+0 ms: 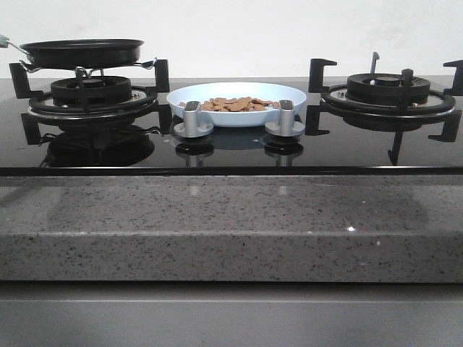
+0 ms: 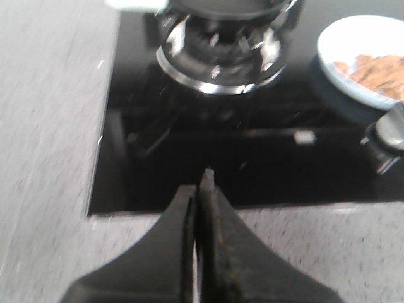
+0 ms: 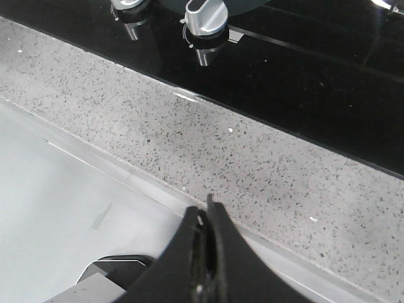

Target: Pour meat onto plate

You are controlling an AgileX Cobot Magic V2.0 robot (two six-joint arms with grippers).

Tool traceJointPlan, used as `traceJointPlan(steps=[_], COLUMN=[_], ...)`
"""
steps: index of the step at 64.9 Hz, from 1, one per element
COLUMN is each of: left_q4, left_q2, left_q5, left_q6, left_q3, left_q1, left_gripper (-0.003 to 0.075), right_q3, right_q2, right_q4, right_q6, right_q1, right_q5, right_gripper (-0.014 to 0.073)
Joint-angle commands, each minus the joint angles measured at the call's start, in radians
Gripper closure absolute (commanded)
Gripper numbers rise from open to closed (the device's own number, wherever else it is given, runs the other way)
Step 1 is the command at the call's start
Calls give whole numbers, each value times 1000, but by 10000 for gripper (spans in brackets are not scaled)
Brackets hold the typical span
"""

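The meat (image 1: 235, 104) lay on the plate (image 1: 236, 116), ahead and right of the clenched, empty left end effector (image 2: 203, 189); the right end effector (image 3: 205, 218), equally clenched, hung over the desk (image 3: 208, 145). Retreating clear of the frying pan (image 1: 82, 52) seemed wisest.

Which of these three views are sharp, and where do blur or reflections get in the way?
Front view: sharp; the glossy black cooktop mirrors the knobs and burner grates. Left wrist view: blurred, the left burner and plate smeared, the left claw soft. Right wrist view: counter speckle crisp, the right claw out of focus.
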Motion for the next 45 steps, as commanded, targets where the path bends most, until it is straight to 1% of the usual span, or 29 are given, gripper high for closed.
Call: traceJointPlan(steps=[1, 13, 30, 40, 45], left_q4=[-77, -81, -99, -106, -106], left_q2=[-64, -254, -503, -580, -578], left_q5=[-182, -339, -504, -625, -617], left_q6=[93, 96, 93, 74, 65], left_q3=[40, 245, 529, 641, 642], left_q1=[38, 117, 146, 147, 147], left_gripper=[741, 741, 741, 741, 741], right_q3=[-22, -22, -22, -22, -22], right_q2=[-4, -4, -4, -4, -4], right_q4=[11, 11, 11, 11, 11], right_q6=[-3, -3, -3, -3, -3], right_q1=[-3, -3, -3, -3, -3], right_q5=[-51, -51, -51, -51, -50], right_gripper=[663, 663, 663, 663, 663])
